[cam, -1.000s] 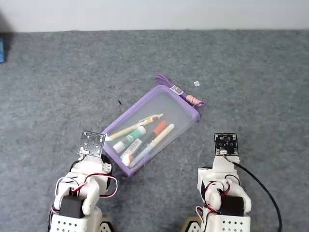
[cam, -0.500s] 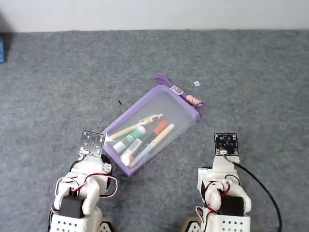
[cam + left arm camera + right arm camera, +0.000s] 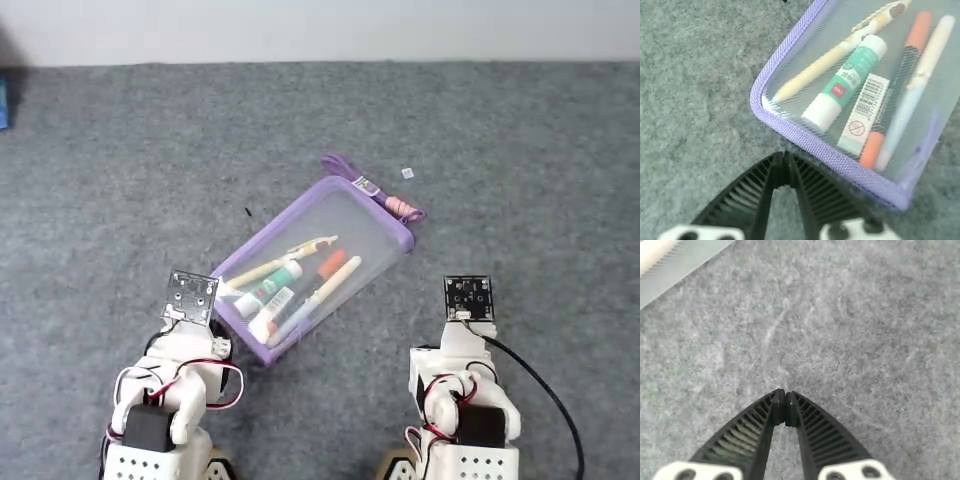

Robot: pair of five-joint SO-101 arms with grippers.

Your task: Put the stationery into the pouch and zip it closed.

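Note:
A clear pouch with a purple zip edge (image 3: 372, 215) lies slanted in the middle of the grey table, with a purple and pink strap (image 3: 392, 199) at its far corner. Inside it lie a cream pen (image 3: 840, 47), a white and green glue stick (image 3: 847, 82), an orange marker (image 3: 897, 85) and a pale pen (image 3: 922, 75). My left gripper (image 3: 785, 159) is shut just off the pouch's near corner (image 3: 760, 97), holding nothing. My right gripper (image 3: 785, 399) is shut over bare carpet, apart from the pouch edge (image 3: 675, 270).
Both arm bases (image 3: 165, 420) (image 3: 462, 420) sit at the table's near edge. A tiny white scrap (image 3: 407, 173) lies beyond the pouch. A blue object (image 3: 4, 100) sits at the far left edge. Grey felt (image 3: 520, 180) stretches around the pouch.

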